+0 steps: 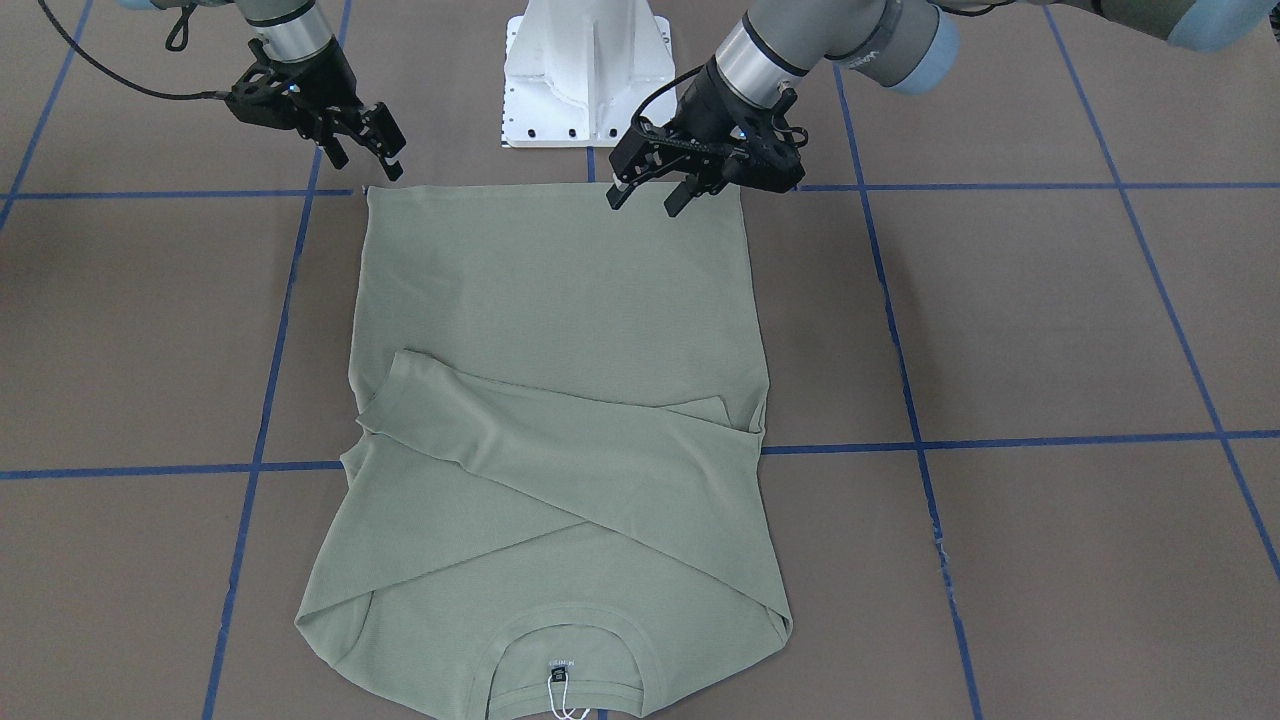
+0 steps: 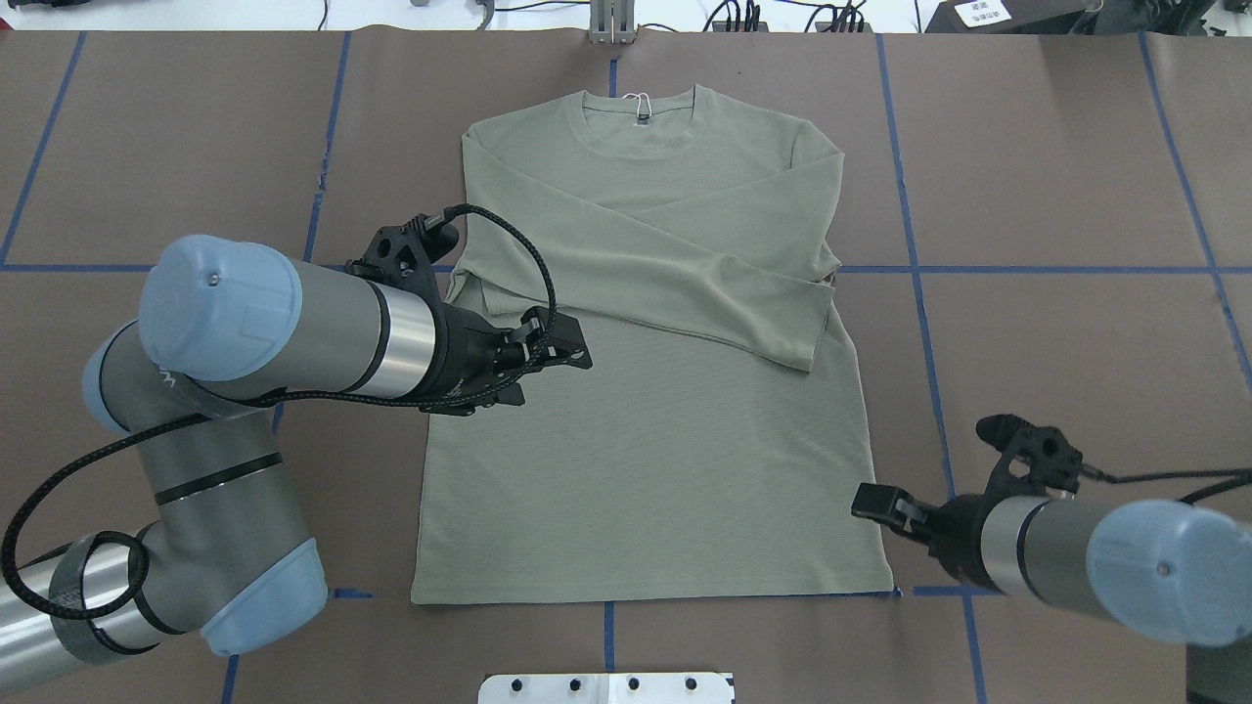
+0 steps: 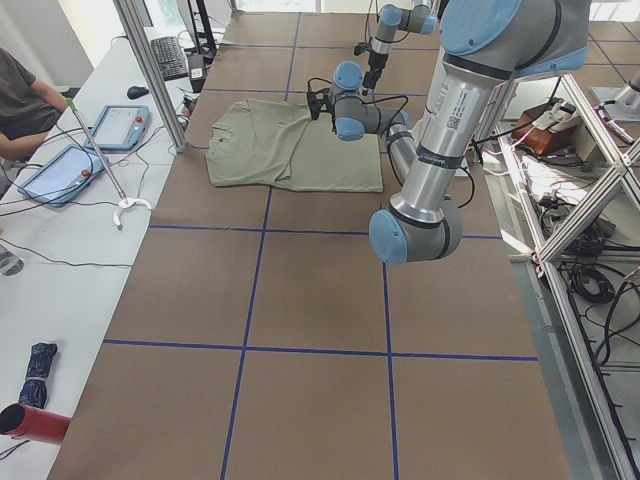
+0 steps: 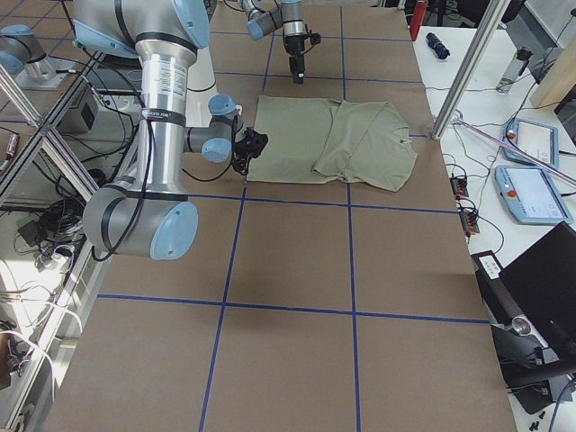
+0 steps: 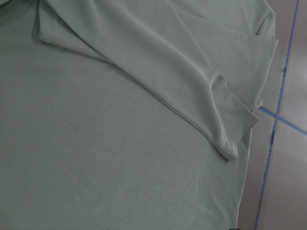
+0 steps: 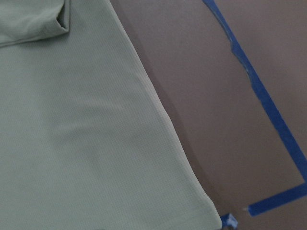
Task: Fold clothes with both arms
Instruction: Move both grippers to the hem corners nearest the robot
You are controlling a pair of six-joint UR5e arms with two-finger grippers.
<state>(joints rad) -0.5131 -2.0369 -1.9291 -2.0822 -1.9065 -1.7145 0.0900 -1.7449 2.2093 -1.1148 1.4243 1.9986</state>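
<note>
I see the shirt [image 2: 646,460] lying flat on the brown worktop [image 2: 1056,372], hem towards the robot and neckline at the far side. Its label [image 1: 560,672] and white string tag show in the collar. Both sleeves [image 2: 685,284] are folded across the chest and overlap each other.

My left gripper [image 1: 643,203] hangs above the middle of the shirt, near the folded sleeves. Its fingers are spread with nothing between them. The left wrist camera looks down from a height onto the body fabric and one sleeve cuff.

My right gripper [image 1: 366,162] is just beside the hem's right corner, over the shirt's edge. Its fingers are spread too, and it holds nothing. The right wrist camera shows the shirt's side edge running down to that corner, with blue tape [image 6: 268,105] near it.
</note>
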